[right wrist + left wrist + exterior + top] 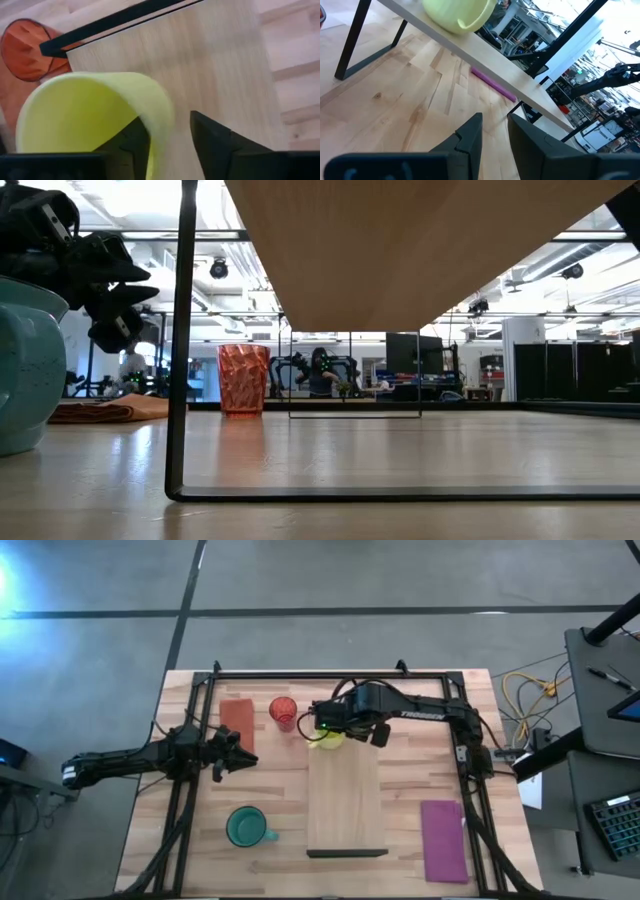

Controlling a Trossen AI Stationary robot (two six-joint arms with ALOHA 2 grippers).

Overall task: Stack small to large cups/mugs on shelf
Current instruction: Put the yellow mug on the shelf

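Note:
The yellow-green mug (329, 739) stands upright on the far end of the light-wood shelf (346, 802); it also shows in the left wrist view (456, 13). My right gripper (326, 728) is open above it, one finger (132, 140) inside the mug and one finger (212, 140) outside its wall. The red cup (283, 712) stands on the table left of that, and the teal mug (246, 826) stands near the front left. My left gripper (236, 750) hangs empty over the table left of the shelf, its fingers a little apart (495, 131). My right gripper comes from above, pointing down, astride the mug's wall (161, 125) at the rim. The inner finger lies close against the wall's inner face; I cannot tell whether it touches. A strip of shelf shows between the wall and the outer finger. The mug's base is on the shelf.
A brown-red flat rectangle (237, 717) lies at the far left beside the red cup. A purple flat rectangle (444, 840) lies at the near right. The shelf stands raised on thin dark legs (180, 380). Black frame rails (330, 673) border the table.

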